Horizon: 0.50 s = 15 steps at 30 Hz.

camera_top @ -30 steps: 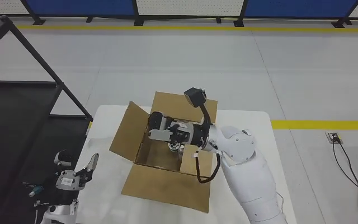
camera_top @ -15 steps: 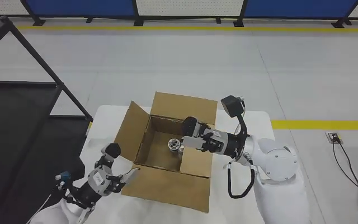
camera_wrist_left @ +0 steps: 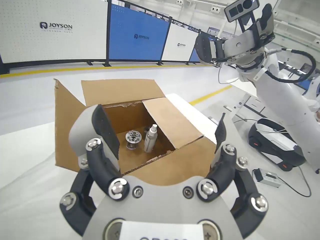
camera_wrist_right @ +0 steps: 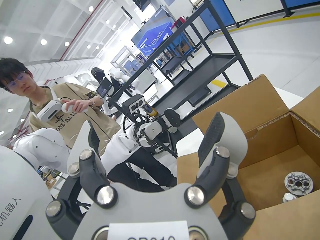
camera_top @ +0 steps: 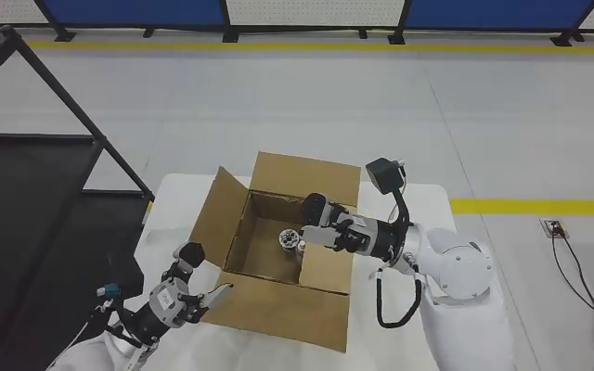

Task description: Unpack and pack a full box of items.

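One cardboard box (camera_top: 278,315) is sitting on one white table (camera_top: 172,218), and two items are resting inside it: one metal hub (camera_wrist_left: 132,139) and one spray bottle (camera_wrist_left: 150,138) (white-capped, upright). Two grippers are hovering nearby, the left gripper (camera_wrist_left: 161,126) and the right gripper (camera_wrist_right: 153,126)

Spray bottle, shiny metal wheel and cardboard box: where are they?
Spray bottle (camera_wrist_left: 149,141): left wrist view, on its body.
Metal wheel (camera_wrist_left: 132,137): left wrist view, on its top face.
Cardboard box (camera_wrist_left: 62,121): left wrist view, on its upright side flap.
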### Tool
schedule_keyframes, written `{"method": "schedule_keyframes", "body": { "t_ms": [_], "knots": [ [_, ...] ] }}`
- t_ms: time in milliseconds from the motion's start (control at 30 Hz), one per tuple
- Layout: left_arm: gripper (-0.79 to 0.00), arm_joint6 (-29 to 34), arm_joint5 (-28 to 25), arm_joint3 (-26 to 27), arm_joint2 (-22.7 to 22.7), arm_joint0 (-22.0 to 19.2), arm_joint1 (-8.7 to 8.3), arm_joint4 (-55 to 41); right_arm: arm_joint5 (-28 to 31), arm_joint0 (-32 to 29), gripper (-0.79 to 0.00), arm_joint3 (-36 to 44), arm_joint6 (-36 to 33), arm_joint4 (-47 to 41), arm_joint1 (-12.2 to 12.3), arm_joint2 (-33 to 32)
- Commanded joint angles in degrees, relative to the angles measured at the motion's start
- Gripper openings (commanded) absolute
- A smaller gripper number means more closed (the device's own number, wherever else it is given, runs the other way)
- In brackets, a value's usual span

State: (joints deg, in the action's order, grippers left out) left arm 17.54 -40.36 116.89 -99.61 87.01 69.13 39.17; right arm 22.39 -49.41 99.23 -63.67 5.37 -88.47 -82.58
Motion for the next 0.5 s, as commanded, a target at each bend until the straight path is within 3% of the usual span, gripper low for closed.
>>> {"method": "schedule_keyframes", "body": {
  "t_ms": [0, 233, 467],
  "knots": [
    [0.000, 3.3, 0.5, -0.2, 1.5, -1.5, -0.22, -3.2, 0.2, -0.4, 0.000, 0.9, 0.3, 0.4, 0.2, 0.6],
    [0.000, 16.1, 10.2, -2.0, 8.0, -10.9, -0.79, -7.4, 1.0, -0.1, 0.000, 1.4, -6.5, -1.2, 2.0, -2.0],
    [0.000, 27.3, 18.2, -6.2, 19.9, -22.8, -0.48, -5.1, 2.0, -4.8, 0.000, 4.4, -12.8, -3.3, 4.2, -7.8]
  ]
}}
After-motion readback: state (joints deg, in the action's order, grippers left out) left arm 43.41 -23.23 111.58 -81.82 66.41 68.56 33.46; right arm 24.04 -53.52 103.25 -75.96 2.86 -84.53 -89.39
